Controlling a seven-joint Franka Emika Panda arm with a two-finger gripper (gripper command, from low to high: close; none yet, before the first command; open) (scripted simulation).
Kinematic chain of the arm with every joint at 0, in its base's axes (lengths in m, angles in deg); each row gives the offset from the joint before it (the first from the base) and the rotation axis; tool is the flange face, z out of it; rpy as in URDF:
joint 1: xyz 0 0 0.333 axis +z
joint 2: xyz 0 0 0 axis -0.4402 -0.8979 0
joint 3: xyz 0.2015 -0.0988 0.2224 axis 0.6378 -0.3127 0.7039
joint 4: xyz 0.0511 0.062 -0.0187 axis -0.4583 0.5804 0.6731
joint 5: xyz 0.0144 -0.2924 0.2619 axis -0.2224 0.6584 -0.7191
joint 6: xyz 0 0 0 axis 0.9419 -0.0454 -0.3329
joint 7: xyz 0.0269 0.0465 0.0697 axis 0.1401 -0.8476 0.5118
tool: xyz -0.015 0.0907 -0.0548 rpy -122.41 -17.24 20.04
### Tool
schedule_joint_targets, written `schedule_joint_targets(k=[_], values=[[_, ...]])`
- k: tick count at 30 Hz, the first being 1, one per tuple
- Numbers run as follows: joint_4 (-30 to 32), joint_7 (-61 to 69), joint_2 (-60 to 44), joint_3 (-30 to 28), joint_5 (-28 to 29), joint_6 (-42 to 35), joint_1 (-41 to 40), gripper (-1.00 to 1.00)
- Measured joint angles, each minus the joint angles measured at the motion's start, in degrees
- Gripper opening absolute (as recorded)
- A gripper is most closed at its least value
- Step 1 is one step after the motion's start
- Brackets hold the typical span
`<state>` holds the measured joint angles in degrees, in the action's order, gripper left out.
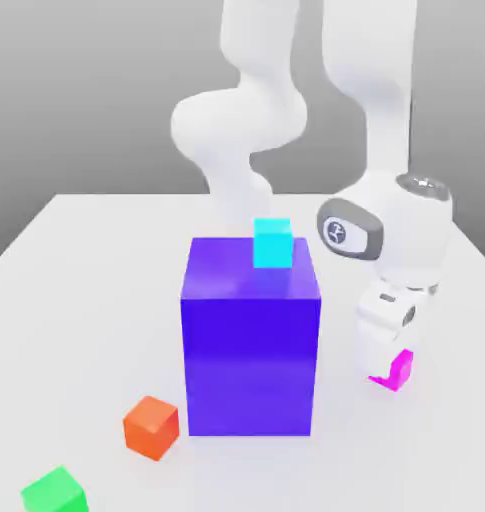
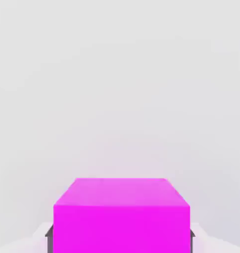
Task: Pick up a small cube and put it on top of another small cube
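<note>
The small cube (image 2: 121,227) is glossy magenta-pink, smooth-faced and sharp-edged — pinched between the fingers of the gripper (image 2: 120,242), to the exterior view's right of the purple-blue block (image 1: 250,350). A round dark logo marks the white arm (image 1: 411,235) — no readable lettering.

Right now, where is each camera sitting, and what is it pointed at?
Exterior view: off the arm, facing it across the table; the white arm and its hand show, with the big blue block mid-scene.
Hand view: on the hand itself, looking past its fingers at the magenta cube between them.
Shared: both show the magenta cube, the fingers and the pale tabletop.
</note>
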<state>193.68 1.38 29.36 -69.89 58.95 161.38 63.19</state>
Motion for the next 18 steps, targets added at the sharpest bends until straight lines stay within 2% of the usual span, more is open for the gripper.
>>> schedule_joint_targets(k=[3,8,10,12,14,18], values=[[0.69,1.17,3.62,2.46,-1.30,-2.95,-2.21,-1.00],[2.73,7.48,13.67,6.81,-9.99,-10.94,-4.03,-1.00],[2.39,8.06,15.58,7.26,-9.32,-12.15,-3.00,-1.00],[-0.14,8.08,15.11,5.12,-6.58,-13.03,-1.11,-1.00],[-3.39,9.00,13.65,1.10,-5.86,-14.60,-6.71,-1.00],[-10.40,11.97,10.02,-3.34,-6.97,-18.60,-14.58,-1.00]])
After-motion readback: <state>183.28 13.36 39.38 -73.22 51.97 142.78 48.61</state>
